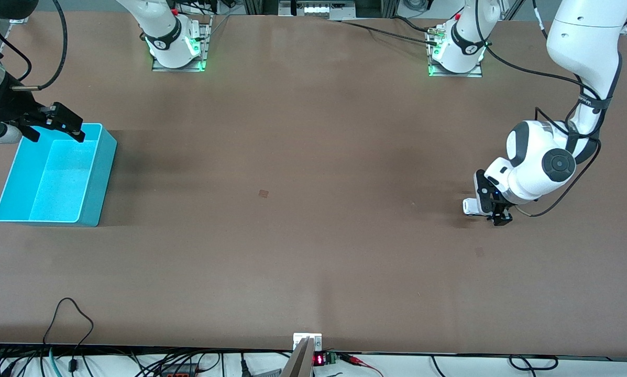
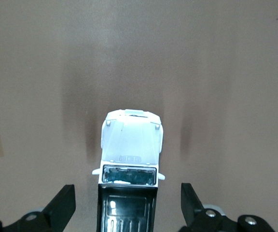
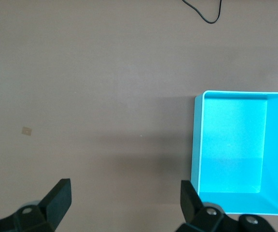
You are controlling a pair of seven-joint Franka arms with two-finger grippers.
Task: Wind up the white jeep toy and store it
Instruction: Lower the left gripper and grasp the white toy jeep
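The white jeep toy stands on the brown table toward the left arm's end. In the left wrist view its white hood lies beyond my fingertips and its black rear part between my fingers. My left gripper is down at the table, open, straddling the toy's black rear part with a gap on each side. The cyan bin stands empty at the right arm's end. My right gripper hangs open and empty high above the table, beside the bin.
A small tan patch marks the table near its middle. A black cable loop lies at the table edge nearest the front camera. The two arm bases stand along the top edge.
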